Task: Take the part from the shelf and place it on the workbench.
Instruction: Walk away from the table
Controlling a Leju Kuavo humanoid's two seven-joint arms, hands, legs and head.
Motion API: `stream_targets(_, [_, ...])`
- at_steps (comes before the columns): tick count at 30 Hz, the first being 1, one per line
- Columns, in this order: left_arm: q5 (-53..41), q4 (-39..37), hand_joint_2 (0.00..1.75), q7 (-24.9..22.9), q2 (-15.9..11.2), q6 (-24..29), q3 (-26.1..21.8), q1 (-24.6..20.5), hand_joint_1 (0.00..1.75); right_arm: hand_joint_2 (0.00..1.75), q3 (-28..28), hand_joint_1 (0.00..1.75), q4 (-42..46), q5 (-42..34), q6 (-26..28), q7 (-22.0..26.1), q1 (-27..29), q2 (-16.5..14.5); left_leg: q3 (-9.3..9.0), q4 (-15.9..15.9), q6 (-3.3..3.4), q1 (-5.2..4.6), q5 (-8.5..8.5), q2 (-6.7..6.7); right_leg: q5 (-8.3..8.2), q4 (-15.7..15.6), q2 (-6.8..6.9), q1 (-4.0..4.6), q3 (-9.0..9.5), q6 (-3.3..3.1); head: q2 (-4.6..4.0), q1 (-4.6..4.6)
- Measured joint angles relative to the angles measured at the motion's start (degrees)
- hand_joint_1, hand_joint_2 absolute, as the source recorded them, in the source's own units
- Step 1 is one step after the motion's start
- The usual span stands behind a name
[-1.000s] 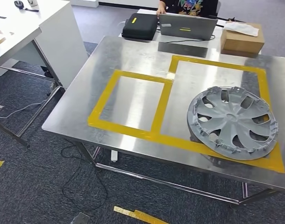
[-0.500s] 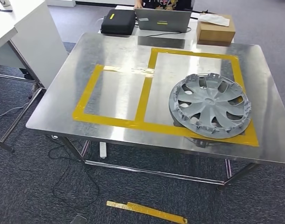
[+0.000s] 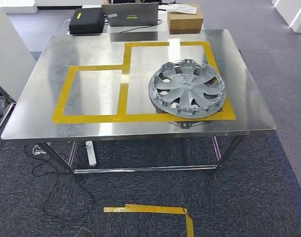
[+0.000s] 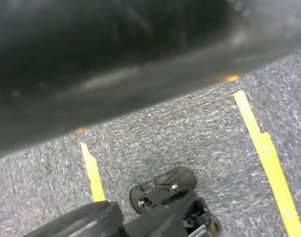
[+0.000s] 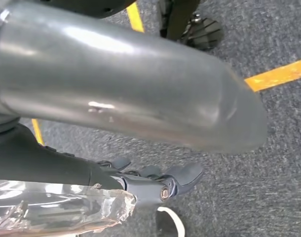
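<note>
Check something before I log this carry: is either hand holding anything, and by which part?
No: the wrist views show both hands empty. The hubcap lies on the table, no hand on it.

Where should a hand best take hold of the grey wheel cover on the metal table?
Probably at the near rim of the wheel cover, coming from the table's front edge. It lies flat and wide, and that rim sits near the edge; the spoke openings also give fingers room.
</note>
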State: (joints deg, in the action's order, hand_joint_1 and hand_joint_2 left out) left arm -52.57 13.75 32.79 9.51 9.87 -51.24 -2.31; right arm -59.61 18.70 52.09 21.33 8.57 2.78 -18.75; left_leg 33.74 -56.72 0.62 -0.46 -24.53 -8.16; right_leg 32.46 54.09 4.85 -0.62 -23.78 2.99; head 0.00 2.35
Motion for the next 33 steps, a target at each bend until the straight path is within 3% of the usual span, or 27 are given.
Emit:
stream_targets(1, [0.0,0.0,0.0,0.0,0.01,0.03,-0.02,-0.05,0.0,0.0,-0.07,0.0,0.01,0.03,-0.05,-0.01,0.07,0.0,0.03,-0.08,-0.25,0.06,0.25,-0.53,-0.02,-0.08,-0.57,0.01,-0.45,-0.63,0.0,-0.04])
stream_targets(2, [-0.01,0.0,0.0,-0.01,0.02,0.07,-0.04,-0.1,0.0,0.0,-0.18,0.0,0.01,0.08,-0.11,-0.02,0.18,-0.01,0.15,-0.26,-0.56,0.23,-0.08,-0.16,-0.33,0.05,-1.12,-0.02,-0.87,-1.09,0.0,-0.05])
stream_targets(4, [-0.07,0.0,0.0,-0.02,0.03,0.11,-0.17,0.07,0.0,0.0,-0.45,0.0,0.05,0.58,-0.22,-0.08,0.3,-0.01,1.01,-3.04,-1.3,0.69,-3.74,3.12,-1.3,0.16,-2.35,-0.09,-1.96,-2.14,0.0,-0.1])
stream_targets(6, [-0.28,0.0,0.0,-0.04,0.01,0.13,-0.44,0.43,0.0,0.0,-0.68,0.0,0.14,1.8,-0.27,-0.11,0.2,0.0,2.77,-9.98,-1.72,0.95,-9.43,6.76,-2.39,0.44,-3.63,0.0,-3.08,-2.79,0.0,-0.23])
stream_targets(7, [-0.47,0.0,0.0,-0.04,-0.02,0.14,-0.59,0.55,0.0,0.0,-0.75,0.0,0.19,2.52,-0.23,-0.1,0.18,0.0,3.43,-13.24,-1.71,0.94,-11.0,7.37,-2.86,0.7,-4.23,0.13,-3.71,-2.94,0.0,-0.31])
stream_targets(8, [-0.65,0.0,0.0,-0.01,-0.04,0.15,-0.74,0.61,0.0,0.0,-0.83,0.0,0.21,3.21,-0.17,-0.1,0.21,0.0,3.5,-15.28,-1.57,0.91,-11.51,7.69,-3.27,1.06,-4.79,0.3,-4.37,-3.02,0.0,-0.37])
stream_targets(9, [-0.83,0.0,0.0,0.03,-0.08,0.14,-0.87,0.62,0.0,0.0,-0.91,0.0,0.24,3.86,-0.12,-0.09,0.27,0.0,2.58,-15.05,-1.29,0.86,-10.78,7.81,-3.58,1.48,-5.29,0.49,-5.13,-3.04,0.0,-0.41])
stream_targets(10, [-0.95,0.0,0.0,0.08,-0.12,0.13,-0.98,0.62,0.0,0.0,-1.02,0.0,0.25,4.44,-0.08,-0.09,0.31,0.0,0.71,-12.61,-0.88,0.77,-9.22,7.89,-3.8,1.88,-5.69,0.68,-5.76,-3.05,0.0,-0.42])
stream_targets(13, [-1.17,0.0,0.0,0.21,-0.48,0.09,-1.25,0.6,0.0,0.0,-1.3,0.0,0.27,5.53,-0.07,-0.11,0.29,-0.17,-5.62,-2.04,0.83,0.22,-5.82,8.97,-4.47,2.71,-6.41,0.93,-7.16,-2.82,0.0,-0.38])
stream_targets(14, [-1.21,0.0,0.0,0.24,-0.58,0.09,-1.31,0.59,0.0,0.0,-1.33,0.0,0.27,5.64,-0.07,-0.1,0.26,-0.23,-6.39,-0.31,1.12,0.01,-5.57,9.28,-4.82,2.8,-6.5,0.83,-7.52,-2.56,0.0,-0.36])
stream_targets(17, [-1.24,0.0,0.0,0.28,-0.61,0.09,-1.38,0.55,0.0,0.0,-1.42,0.0,0.29,5.79,-0.06,-0.11,0.36,-0.28,-5.81,0.96,1.32,-0.13,-4.51,8.97,-5.59,2.94,-6.58,0.6,-8.6,-1.53,0.0,-0.39])
stream_targets(19, [-1.25,0.0,0.0,0.32,-0.6,0.09,-1.42,0.44,0.0,0.0,-1.51,0.0,0.29,5.82,-0.01,-0.13,0.42,-0.28,-4.85,1.62,1.58,0.12,-3.34,8.44,-2.76,5.34,-6.03,0.6,-10.04,-0.91,0.0,-0.2])
stream_targets(21, [-1.27,0.0,0.0,0.35,-0.55,0.05,-1.44,0.41,0.0,0.0,-1.6,0.0,0.34,5.85,0.02,-0.11,0.31,-0.27,-3.55,1.67,1.69,0.17,-2.37,7.97,2.64,11.42,-5.41,0.42,-11.97,-0.45,0.0,-0.03])
stream_targets(22, [-1.28,0.0,0.0,0.35,-0.54,0.02,-1.44,0.44,0.0,0.0,-1.62,0.0,0.38,5.85,0.02,-0.11,0.26,-0.26,-2.82,1.6,1.66,0.13,-1.88,7.69,4.55,14.8,-5.32,0.37,-12.61,-0.3,0.0,-0.02])
stream_targets(23, [-1.28,0.0,0.0,0.35,-0.53,-0.02,-1.44,0.44,0.0,0.0,-1.65,0.0,0.42,5.85,0.02,-0.11,0.24,-0.25,-2.08,1.54,1.62,0.09,-1.33,7.42,5.1,17.19,-5.28,0.35,-12.71,-0.18,0.0,-0.03])
stream_targets(25, [-1.29,0.0,0.0,0.35,-0.54,-0.04,-1.44,0.4,0.0,0.0,-1.68,0.0,0.49,5.85,0.02,-0.11,0.26,-0.24,-0.49,1.37,1.46,0.06,-0.19,7.02,2.42,17.12,-5.22,0.36,-10.54,-0.12,0.0,-0.04])
stream_targets(27, [-1.29,0.0,0.0,0.35,-0.54,-0.03,-1.44,0.33,0.0,0.0,-1.69,0.0,0.56,5.9,-0.01,-0.11,0.21,-0.24,0.91,1.08,1.14,0.02,0.81,6.88,-0.73,10.61,-5.01,0.37,-5.32,-0.27,0.0,-0.04])
stream_targets(29, [-1.35,0.0,0.0,0.37,-0.5,0.05,-1.45,0.3,0.0,0.0,-1.7,0.0,0.6,6.17,-0.13,-0.09,0.01,-0.24,1.76,0.75,0.69,-0.12,1.88,6.81,-0.43,2.28,-4.82,0.5,0.04,-0.71,0.0,-0.1])
stream_targets(31, [-1.5,0.0,0.0,0.4,-0.48,0.16,-1.51,0.28,0.0,0.0,-1.89,0.0,0.6,6.82,-0.32,-0.06,-0.08,-0.24,2.2,0.75,0.23,-0.16,3.09,6.76,0.36,-1.46,-4.79,0.72,1.68,-1.37,0.0,-0.12])
stream_targets(32, [-1.6,0.0,0.0,0.42,-0.51,0.19,-1.6,0.29,0.0,0.0,-2.09,0.0,0.6,7.21,-0.42,-0.04,-0.04,-0.25,2.44,0.75,-0.02,-0.09,3.27,6.86,0.08,-1.48,-4.7,0.66,1.14,-1.76,0.0,-0.08])
stream_targets(33, [-1.73,0.0,0.0,0.42,-0.52,0.21,-1.7,0.36,0.0,0.0,-2.36,0.0,0.6,7.63,-0.48,-0.03,0.0,-0.25,2.73,0.3,-0.35,-0.02,2.42,7.05,-0.4,-1.4,-4.62,0.59,0.64,-2.2,0.0,-0.14])
